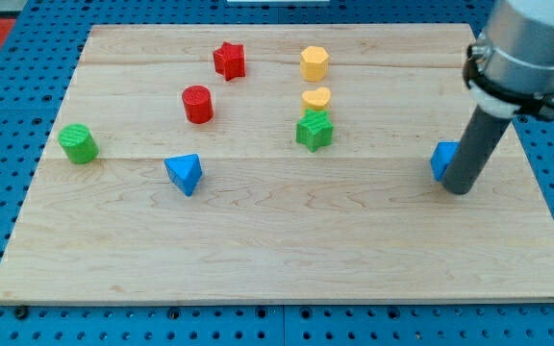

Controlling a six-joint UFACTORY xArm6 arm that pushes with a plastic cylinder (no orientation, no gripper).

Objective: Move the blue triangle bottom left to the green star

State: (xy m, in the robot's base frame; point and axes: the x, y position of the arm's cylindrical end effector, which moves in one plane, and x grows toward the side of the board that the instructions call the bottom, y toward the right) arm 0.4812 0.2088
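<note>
The blue triangle (184, 174) lies on the wooden board (287, 250) at the view's left of centre. The green star (314, 131) sits near the board's middle, well to the right of and slightly above the triangle. My tip (459, 189) rests on the board at the view's right, far from both. It touches or nearly touches the right side of a second blue block (442, 160), which the rod partly hides.
A yellow heart (316, 99) sits just above the green star, and a yellow hexagon (314, 62) above that. A red star (229, 60) and a red cylinder (197, 104) lie at upper left. A green cylinder (78, 143) stands at the far left.
</note>
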